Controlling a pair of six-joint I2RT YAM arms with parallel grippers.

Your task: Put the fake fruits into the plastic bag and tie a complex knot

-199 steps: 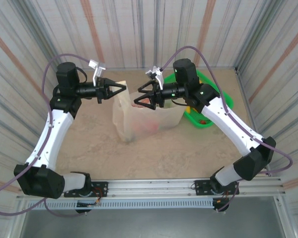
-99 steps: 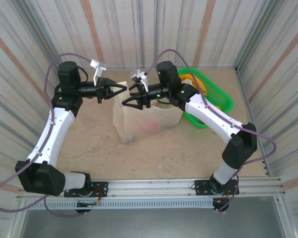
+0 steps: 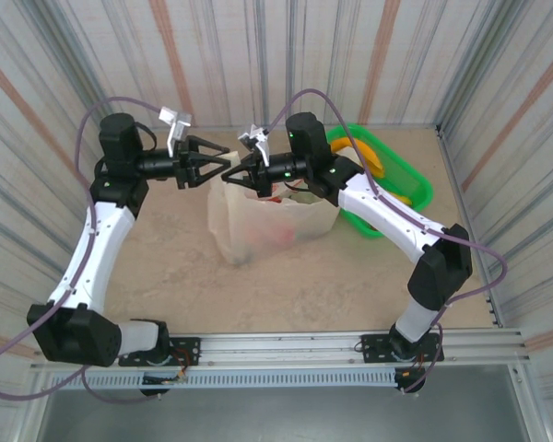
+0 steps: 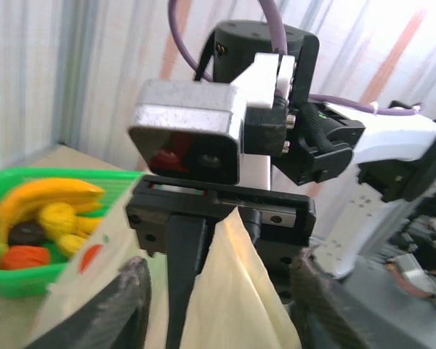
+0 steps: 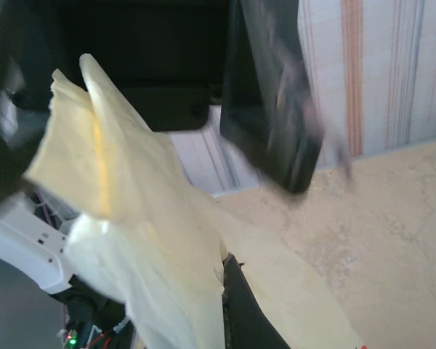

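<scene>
The right tool (image 3: 235, 173) is clenched on the bag's cream handle (image 4: 236, 247), pinching the film into a raised peak above the bag's left rim. The left tool (image 4: 221, 265) faces it from just beside. Its jaws are released and spread to either side of that same strip of film, gripping nothing.

Below the two tools the bag (image 3: 258, 226) stands on the bench (image 3: 166, 267), mouth up. Something red (image 3: 275, 191) shows inside, though which fruit it is I cannot tell. Just to the bag's right is the green basket (image 3: 415, 184), which holds a banana (image 4: 51, 200) and other small fruits (image 4: 29, 254).

Judging by this, the step in hand is bag handling rather than picking. One handle is lifted by the right tool, either to keep the mouth open or to start the knot. Since fruits lie in the basket, loading looks unfinished.

The next move calls for the left tool to take a firm hold on the film or the other handle loop. The thin plastic must stay taut without dragging the bag over, and both loops must be held before any crossing.
</scene>
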